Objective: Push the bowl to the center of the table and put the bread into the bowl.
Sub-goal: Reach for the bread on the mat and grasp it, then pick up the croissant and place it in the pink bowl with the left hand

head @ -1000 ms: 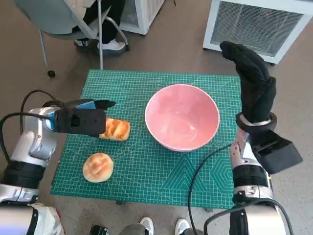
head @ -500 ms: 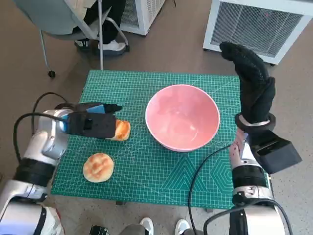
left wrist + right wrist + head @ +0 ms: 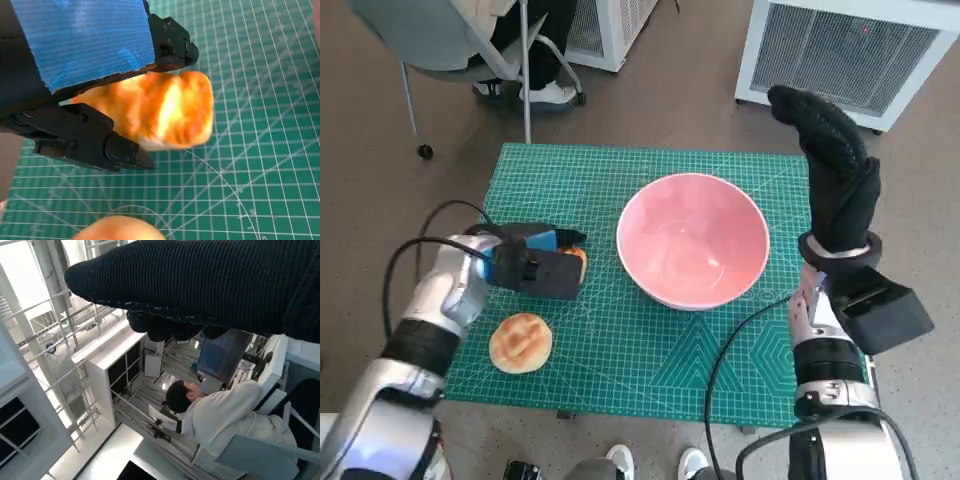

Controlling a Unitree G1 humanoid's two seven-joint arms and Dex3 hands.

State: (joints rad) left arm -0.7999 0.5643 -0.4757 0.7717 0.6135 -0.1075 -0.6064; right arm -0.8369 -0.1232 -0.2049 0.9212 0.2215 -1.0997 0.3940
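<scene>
A pink bowl [image 3: 692, 238] stands empty on the green mat [image 3: 640, 375], right of its middle. A golden loaf of bread [image 3: 576, 263] lies on the mat left of the bowl, mostly hidden under my left hand [image 3: 542, 262]. In the left wrist view the loaf [image 3: 170, 110] lies between that hand's black fingers [image 3: 172, 42], which straddle it; it rests on the mat. A round bun [image 3: 521, 341] sits nearer the front left; its edge [image 3: 117, 227] shows in the left wrist view. My right hand [image 3: 832, 165] is raised beside the bowl's right, holding nothing.
A chair and a person's shoes [image 3: 545, 92] stand beyond the table's far left corner. A white grilled unit [image 3: 850, 50] stands at the back right. Shoes [image 3: 620, 462] show at the front edge. A person in white [image 3: 220, 415] sits in the right wrist view.
My left hand has moved right and toward the front, from beside the loaf to over it, with its fingers now on both sides. The right hand and bowl have stayed put.
</scene>
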